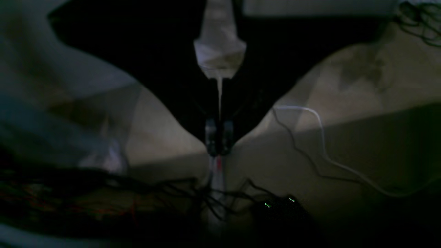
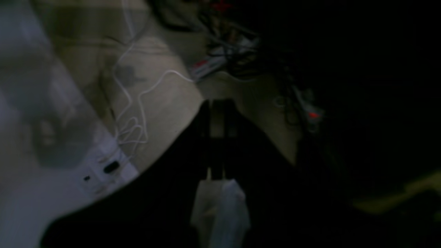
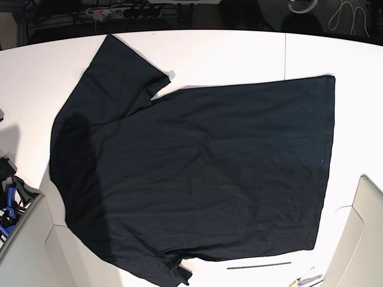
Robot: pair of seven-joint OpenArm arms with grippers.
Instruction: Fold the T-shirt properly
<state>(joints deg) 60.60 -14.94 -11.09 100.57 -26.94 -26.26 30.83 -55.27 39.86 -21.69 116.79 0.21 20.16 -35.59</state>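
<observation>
The T-shirt [image 3: 197, 173] lies flat on the white surface [image 3: 227, 57], soft, light and limp. Both end effectors are closed on no cloth: left end effector [image 1: 219, 137], right end effector [image 2: 217, 113]. I judge the hem corners at 3 o'clock best to grasp

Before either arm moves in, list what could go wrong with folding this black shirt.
1. The near sleeve of the large black cloth T-shirt lies bunched at the front edge of the white table. A fold could trap those creases or pull the sleeve over the edge.
2. A thin dark rod lies close beside the shirt's near edge. Cloth swept that way might catch or roll it.
</observation>
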